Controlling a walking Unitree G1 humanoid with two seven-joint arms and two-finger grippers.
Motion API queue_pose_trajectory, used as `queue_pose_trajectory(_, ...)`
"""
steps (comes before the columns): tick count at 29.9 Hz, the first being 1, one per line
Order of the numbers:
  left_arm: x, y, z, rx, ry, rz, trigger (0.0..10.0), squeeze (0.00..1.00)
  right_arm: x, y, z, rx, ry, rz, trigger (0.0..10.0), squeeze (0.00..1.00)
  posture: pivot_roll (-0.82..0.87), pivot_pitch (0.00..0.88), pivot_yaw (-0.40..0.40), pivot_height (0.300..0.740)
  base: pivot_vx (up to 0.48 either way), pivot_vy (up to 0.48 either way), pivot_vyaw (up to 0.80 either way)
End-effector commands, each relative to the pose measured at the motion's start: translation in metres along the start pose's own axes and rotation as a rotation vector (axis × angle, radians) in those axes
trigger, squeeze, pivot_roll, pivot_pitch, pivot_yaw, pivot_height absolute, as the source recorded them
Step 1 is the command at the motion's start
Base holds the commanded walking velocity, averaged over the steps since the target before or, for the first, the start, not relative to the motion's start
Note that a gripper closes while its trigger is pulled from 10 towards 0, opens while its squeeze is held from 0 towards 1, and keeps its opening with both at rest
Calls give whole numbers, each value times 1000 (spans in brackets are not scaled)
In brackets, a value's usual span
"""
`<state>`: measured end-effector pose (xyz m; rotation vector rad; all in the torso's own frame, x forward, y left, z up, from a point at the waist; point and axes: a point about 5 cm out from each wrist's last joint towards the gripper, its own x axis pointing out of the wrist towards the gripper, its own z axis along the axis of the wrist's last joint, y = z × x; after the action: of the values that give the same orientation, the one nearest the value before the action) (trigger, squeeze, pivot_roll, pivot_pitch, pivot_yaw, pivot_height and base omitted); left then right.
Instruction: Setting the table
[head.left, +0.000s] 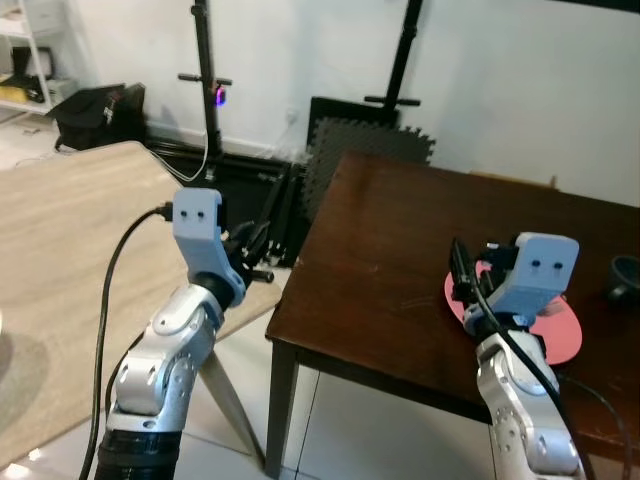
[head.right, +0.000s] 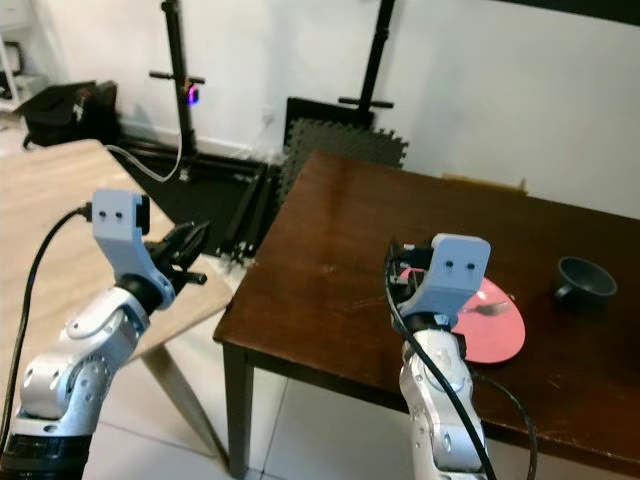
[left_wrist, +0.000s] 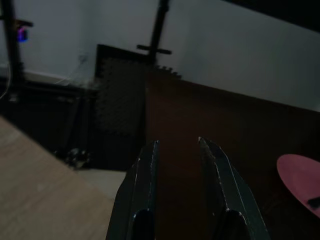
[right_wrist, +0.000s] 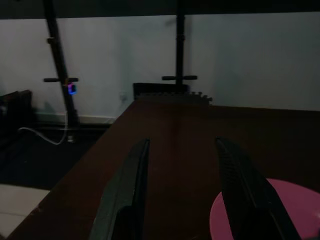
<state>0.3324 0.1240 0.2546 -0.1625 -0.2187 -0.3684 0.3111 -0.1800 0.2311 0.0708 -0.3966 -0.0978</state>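
A pink plate (head.right: 497, 322) lies on the dark brown table (head.left: 380, 250) near its front edge, with a small metal utensil (head.right: 490, 308) resting on it. A dark grey cup (head.right: 583, 280) stands on the table to the right of the plate. My right gripper (right_wrist: 182, 142) hovers well above the table at the plate's (right_wrist: 250, 212) left rim, open and empty. My left gripper (left_wrist: 177, 142) is held off the table's left edge, above the floor, open with nothing between its fingers; the plate (left_wrist: 300, 177) shows far off to its side.
A light wooden tabletop (head.left: 60, 210) stands to the left with a narrow gap to the dark table. Black stands (head.left: 205, 90), folded foam mats (head.left: 365, 150) and a black bag (head.left: 95, 115) line the white back wall. White tiles lie below.
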Motion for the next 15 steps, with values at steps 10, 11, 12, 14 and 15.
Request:
queue_pose_trajectory(10,-1,2,-4,6,16,2,10000,0,0,-2,-1,-3,3,-8,10000,0,52,73,-32,740,0,0,0)
queue_pose_trajectory(11,-1,2,-4,6,16,2,10000,0,0,-2,-1,-3,3,-8,10000,0,52,73,-32,740,0,0,0)
queue_pose_trajectory(12,-1,2,-4,6,16,1,10000,0,0,-2,-1,-3,2,-8,10000,0,52,72,-31,740,0,0,0)
queue_pose_trajectory(14,-1,1,-4,11,16,-9,10000,0,0,-2,-1,-3,2,-9,10000,0,52,71,-31,740,0,0,0)
queue_pose_trajectory(15,-1,1,-4,16,15,-13,10000,0,0,-2,-1,-3,1,-9,10000,0,52,71,-31,740,0,-458,0)
